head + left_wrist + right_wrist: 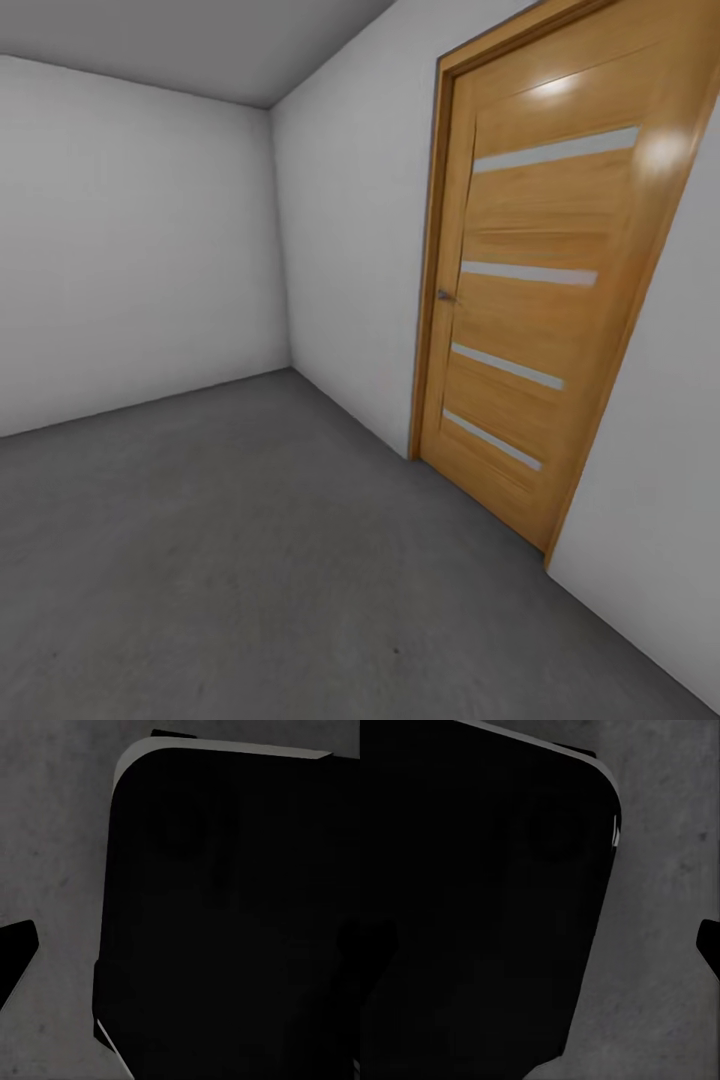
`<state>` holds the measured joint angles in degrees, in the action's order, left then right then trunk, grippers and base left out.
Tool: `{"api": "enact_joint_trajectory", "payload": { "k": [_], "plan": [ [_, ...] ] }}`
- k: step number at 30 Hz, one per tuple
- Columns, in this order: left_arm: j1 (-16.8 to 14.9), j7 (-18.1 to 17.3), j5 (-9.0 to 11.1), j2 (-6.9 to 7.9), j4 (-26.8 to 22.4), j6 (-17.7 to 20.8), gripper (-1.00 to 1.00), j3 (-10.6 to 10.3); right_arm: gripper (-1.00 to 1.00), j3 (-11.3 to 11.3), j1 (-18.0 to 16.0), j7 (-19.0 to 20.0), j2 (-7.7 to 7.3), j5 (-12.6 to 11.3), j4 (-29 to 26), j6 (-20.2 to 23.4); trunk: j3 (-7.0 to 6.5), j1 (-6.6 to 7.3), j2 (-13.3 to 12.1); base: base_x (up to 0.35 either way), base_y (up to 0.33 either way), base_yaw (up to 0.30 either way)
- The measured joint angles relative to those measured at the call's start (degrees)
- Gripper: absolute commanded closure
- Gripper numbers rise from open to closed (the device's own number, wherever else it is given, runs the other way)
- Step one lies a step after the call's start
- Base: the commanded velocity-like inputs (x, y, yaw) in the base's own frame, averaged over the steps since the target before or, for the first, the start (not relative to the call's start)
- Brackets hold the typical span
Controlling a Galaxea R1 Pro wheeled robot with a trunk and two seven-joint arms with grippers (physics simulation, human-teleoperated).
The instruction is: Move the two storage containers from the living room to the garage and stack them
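Under both of my wrist cameras I see a big black rounded body of the robot hanging over the floor, with a dark fingertip at the picture edge on the left wrist and another dark tip on the right, and I cannot tell how either pair of jaws stands. That floor is dark grey, slightly mottled concrete, and from my head camera it runs forward to the far corner of the garage. There bare white walls meet a grey ceiling, and a light wooden door with pale horizontal strips and a small handle stands shut in the right-hand wall.
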<state>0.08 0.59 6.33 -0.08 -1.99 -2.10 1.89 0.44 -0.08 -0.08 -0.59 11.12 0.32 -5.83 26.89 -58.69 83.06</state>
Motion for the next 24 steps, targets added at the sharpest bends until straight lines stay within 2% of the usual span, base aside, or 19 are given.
{"api": "enact_joint_trajectory", "payload": {
  "k": [11,24],
  "plan": [
    [0.0,0.0,0.0,0.0,0.0,0.1,-1.0,0.0,-1.0,-0.2,0.0,0.0,0.1,0.2,0.0,-0.3,0.0,0.0,0.0,0.323,0.076,-0.019],
    [0.0,0.0,0.0,0.0,0.0,0.1,-1.0,0.0,-1.0,-0.2,0.0,0.0,0.16,0.2,0.0,-0.1,0.0,0.0,0.0,0.323,0.105,-0.249]
  ]
}}
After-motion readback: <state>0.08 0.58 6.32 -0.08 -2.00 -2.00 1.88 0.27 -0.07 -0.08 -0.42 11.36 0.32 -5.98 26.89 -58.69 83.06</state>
